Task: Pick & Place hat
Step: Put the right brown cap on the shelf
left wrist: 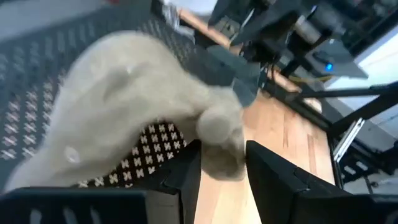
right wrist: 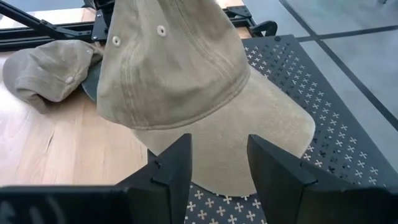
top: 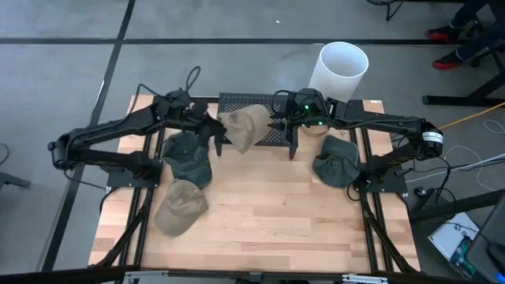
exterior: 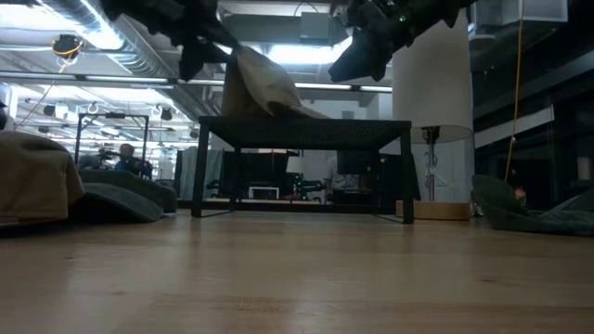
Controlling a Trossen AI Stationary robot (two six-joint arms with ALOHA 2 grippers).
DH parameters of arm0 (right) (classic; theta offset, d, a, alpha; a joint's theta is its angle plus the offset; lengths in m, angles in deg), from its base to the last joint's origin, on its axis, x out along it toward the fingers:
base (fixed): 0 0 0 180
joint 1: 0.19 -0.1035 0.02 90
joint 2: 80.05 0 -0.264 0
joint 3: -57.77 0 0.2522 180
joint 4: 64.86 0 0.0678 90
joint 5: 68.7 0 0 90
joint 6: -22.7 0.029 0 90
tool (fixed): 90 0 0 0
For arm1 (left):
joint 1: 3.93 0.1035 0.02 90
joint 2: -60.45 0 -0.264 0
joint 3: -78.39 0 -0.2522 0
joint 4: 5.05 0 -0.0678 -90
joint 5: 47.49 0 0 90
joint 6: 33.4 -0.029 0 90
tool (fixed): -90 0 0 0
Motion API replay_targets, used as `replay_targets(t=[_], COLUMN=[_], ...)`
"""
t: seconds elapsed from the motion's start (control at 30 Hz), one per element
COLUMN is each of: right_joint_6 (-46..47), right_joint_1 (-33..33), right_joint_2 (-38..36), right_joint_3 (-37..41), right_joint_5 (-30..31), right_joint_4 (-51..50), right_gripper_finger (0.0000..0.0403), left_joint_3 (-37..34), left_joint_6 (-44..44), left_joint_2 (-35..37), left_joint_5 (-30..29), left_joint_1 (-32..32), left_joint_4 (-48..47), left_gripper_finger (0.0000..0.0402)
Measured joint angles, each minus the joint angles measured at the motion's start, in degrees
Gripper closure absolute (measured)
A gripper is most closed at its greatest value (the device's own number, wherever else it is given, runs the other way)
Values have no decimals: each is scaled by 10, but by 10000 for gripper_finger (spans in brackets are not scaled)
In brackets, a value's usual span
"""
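The left gripper sits at the left edge of the black rack at the back of the table, its fingers part open at the edge of the tan hat; the left wrist view shows the 2 dark fingers apart, with the cloth beyond them. The hat itself is over the left part of the rack, its crown lifted and its brim lying on the perforated top; from the low view it stands up in a peak above the rack. The right gripper hovers just beside the hat on the other side, fingers apart and holding nothing, the brim lying just beyond them in its wrist view.

By my reading the task is well along for this hat: it has reached the rack and is already let go. 3 other hats are not yet on the rack: a dark green hat left of centre, a second tan hat nearer the front and touching it, and another green hat on the right side.

A lamp with a white shade stands at the back right of the table; it is clear of the work. The closest obstacle is each arm to the other, since both grippers crowd the same hat.
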Motion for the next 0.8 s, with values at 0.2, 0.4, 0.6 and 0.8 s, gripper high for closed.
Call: replay_targets(t=[0.2,0.4,0.6,0.8], right_joint_6=[-15,-44,-52,-57], right_joint_1=[1,15,45,80], right_joint_2=[24,53,50,69], right_joint_3=[0,0,0,0], right_joint_5=[0,0,0,-1], right_joint_4=[17,57,77,109], right_gripper_finger=[248,248,248,248], left_joint_3=[0,-6,-36,-62], left_joint_6=[1,19,25,-16], left_joint_2=[48,60,41,2], left_joint_5=[0,-85,-147,-225], left_joint_1=[3,-18,-45,-79], left_joint_4=[-18,-124,-110,-28], left_gripper_finger=[284,296,313,341])
